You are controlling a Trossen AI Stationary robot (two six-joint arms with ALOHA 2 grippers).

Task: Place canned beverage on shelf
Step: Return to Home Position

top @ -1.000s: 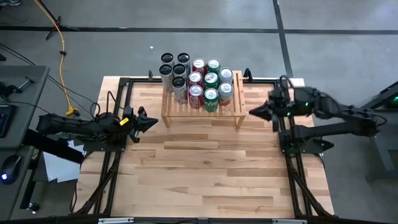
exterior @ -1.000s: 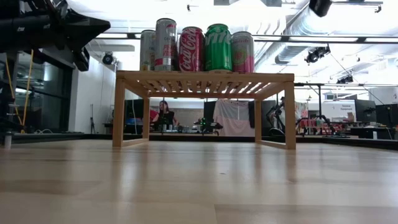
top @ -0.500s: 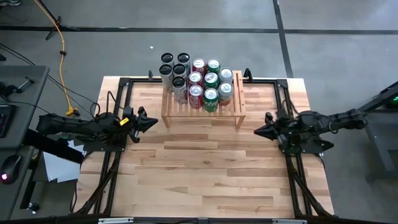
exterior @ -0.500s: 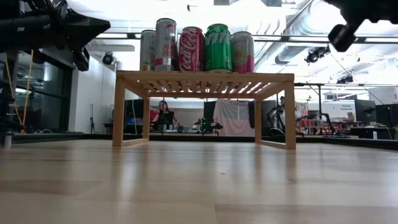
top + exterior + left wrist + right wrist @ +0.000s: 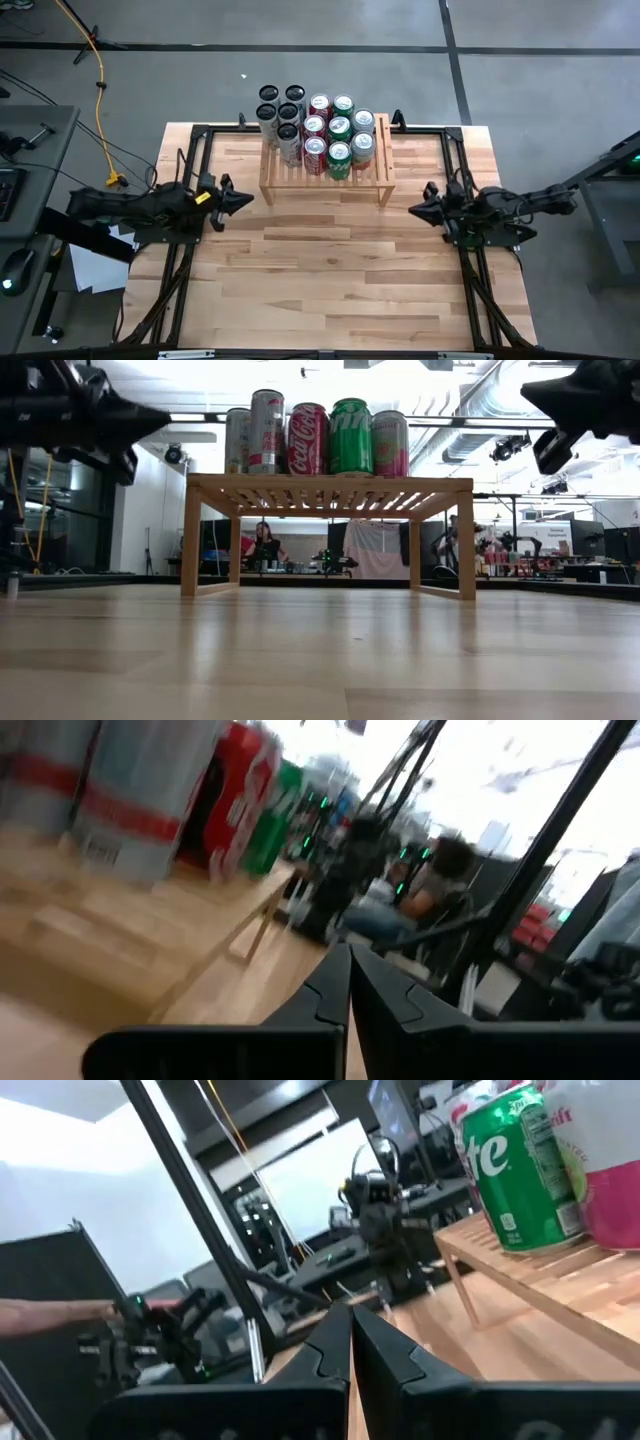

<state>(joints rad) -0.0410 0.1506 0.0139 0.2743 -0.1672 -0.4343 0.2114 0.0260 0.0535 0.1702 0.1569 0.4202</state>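
Note:
The shelf (image 5: 322, 184), a low light-wood rack, stands on its two side legs at the far middle of the table. Several cans (image 5: 325, 130) stand upright on its slatted top: silver, red, green and pink ones (image 5: 318, 438). My left gripper (image 5: 250, 199) hovers shut over the table's left edge and points toward the table's right. My right gripper (image 5: 412, 211) hovers shut over the right edge and points toward the left. Both are above the table top, clear of the shelf, and hold nothing (image 5: 349, 965) (image 5: 351, 1320).
Black frame rails (image 5: 185, 260) run along the table's left and right sides under the arms. Bare wood (image 5: 320, 270) lies between the shelf and the near edge. A desk (image 5: 30, 150) and cables stand off the table's left. A person (image 5: 266, 546) sits far behind.
My right gripper has come down from higher up beside the shelf's right end. It has also moved toward the table's near edge, has tipped toward level, and has stayed shut. My left gripper has tipped slightly downward in place. The shelf and cans have not moved.

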